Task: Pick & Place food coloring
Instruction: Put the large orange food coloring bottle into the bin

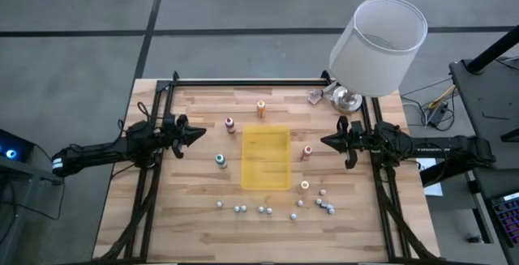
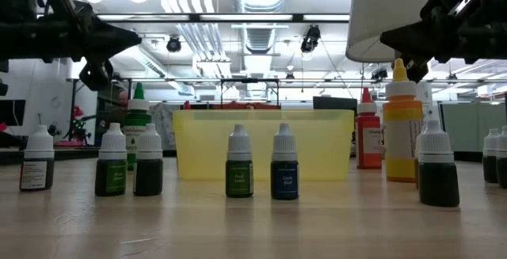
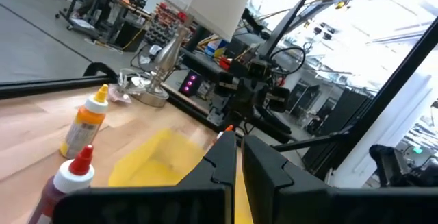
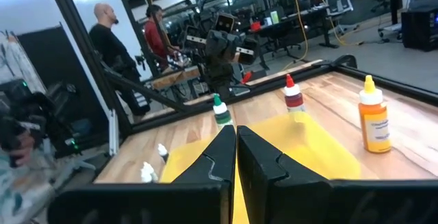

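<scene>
While both arms hang above the table on opposite sides of the yellow tray (image 1: 266,158), I see nothing held in either one. My left gripper (image 1: 197,134) sits with its fingers pressed together, pointing toward the tray from its left side, and my right gripper (image 1: 328,142) mirrors it from the right, also pinched closed and empty.

The food coloring stands around the tray on the wooden table (image 1: 162,216). The orange bottle (image 1: 261,108) is upright just beyond the tray's far edge. The dark red bottle (image 1: 230,124) is near the tray's far left corner, and the teal-green bottle (image 1: 220,161) stands just left of the tray, closer to me. On the right side, the pinkish red bottle (image 1: 306,152) is just beside the tray, and a yellowish bottle (image 1: 305,186) stands near its near right corner.

A scatter of small white-capped dropper bottles (image 1: 262,210) lines the near part of the table. A white lamp (image 1: 378,46) stands at the far right corner. In the right wrist view, two people (image 4: 130,46) stand in the room beyond the table.
</scene>
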`<move>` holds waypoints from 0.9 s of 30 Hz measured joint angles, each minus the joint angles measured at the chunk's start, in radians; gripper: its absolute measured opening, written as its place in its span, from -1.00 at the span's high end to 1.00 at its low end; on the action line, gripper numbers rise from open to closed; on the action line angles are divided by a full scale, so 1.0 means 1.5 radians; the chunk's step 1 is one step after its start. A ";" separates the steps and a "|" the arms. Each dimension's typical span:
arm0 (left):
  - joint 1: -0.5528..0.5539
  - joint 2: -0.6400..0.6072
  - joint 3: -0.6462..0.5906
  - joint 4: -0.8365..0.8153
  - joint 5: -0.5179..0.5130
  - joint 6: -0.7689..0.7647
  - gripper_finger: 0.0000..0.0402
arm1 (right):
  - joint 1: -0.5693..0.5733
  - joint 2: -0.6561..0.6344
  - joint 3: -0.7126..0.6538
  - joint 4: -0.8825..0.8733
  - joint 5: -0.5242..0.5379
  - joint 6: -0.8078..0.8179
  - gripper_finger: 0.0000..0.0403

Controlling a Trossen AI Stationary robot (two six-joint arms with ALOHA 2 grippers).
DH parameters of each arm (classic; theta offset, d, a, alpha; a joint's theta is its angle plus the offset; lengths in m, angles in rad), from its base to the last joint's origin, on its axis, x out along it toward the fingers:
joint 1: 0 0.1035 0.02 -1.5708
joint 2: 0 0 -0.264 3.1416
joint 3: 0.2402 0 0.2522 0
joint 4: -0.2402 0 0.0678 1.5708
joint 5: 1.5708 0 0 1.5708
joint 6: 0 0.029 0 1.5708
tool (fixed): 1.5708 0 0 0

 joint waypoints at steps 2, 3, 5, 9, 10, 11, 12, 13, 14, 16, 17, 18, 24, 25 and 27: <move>0.000 0.000 0.000 -0.003 0.000 0.000 1.00 | 0.000 0.000 0.000 0.004 0.000 0.004 0.96; 0.000 0.001 0.000 -0.007 0.000 0.001 1.00 | 0.000 0.000 0.000 0.005 0.000 0.004 0.96; 0.000 0.003 0.000 -0.015 0.000 0.008 1.00 | 0.000 0.000 0.000 0.005 0.000 0.003 0.96; 0.000 0.004 0.000 -0.047 0.000 0.028 1.00 | 0.000 0.000 0.000 0.005 0.000 0.000 0.96; 0.000 0.004 0.000 -0.059 0.000 0.034 1.00 | 0.000 0.000 0.000 0.005 0.000 -0.001 0.96; 0.000 0.004 0.000 -0.071 0.001 0.039 1.00 | 0.000 0.000 0.000 0.005 0.000 -0.001 0.96; 0.000 0.004 0.000 -0.082 0.001 0.041 1.00 | 0.000 0.000 0.000 0.006 0.000 -0.001 0.96; 0.000 0.004 0.000 -0.092 0.001 0.042 1.00 | 0.000 0.000 0.000 0.011 0.000 -0.001 0.96; 0.000 0.004 0.000 -0.102 0.001 0.042 1.00 | 0.000 0.000 0.000 0.018 0.000 -0.001 0.96; 0.000 0.004 0.000 -0.118 0.001 0.041 1.00 | 0.000 0.000 0.000 0.038 0.000 -0.001 0.96; 0.000 0.004 0.000 -0.123 0.001 0.041 1.00 | 0.000 0.000 0.000 0.050 0.001 0.002 0.96; 0.000 0.004 0.000 -0.126 0.001 0.041 1.00 | 0.000 0.000 0.000 0.063 0.002 0.005 0.96; 0.000 0.004 0.000 -0.127 0.002 0.043 1.00 | 0.000 0.000 0.000 0.156 0.019 0.021 0.96; 0.000 0.004 0.000 -0.128 0.002 0.043 1.00 | 0.000 0.000 0.001 0.169 0.019 0.020 0.96; 0.000 0.004 0.000 -0.133 0.002 0.041 1.00 | 0.000 0.000 0.012 0.175 0.019 0.020 0.96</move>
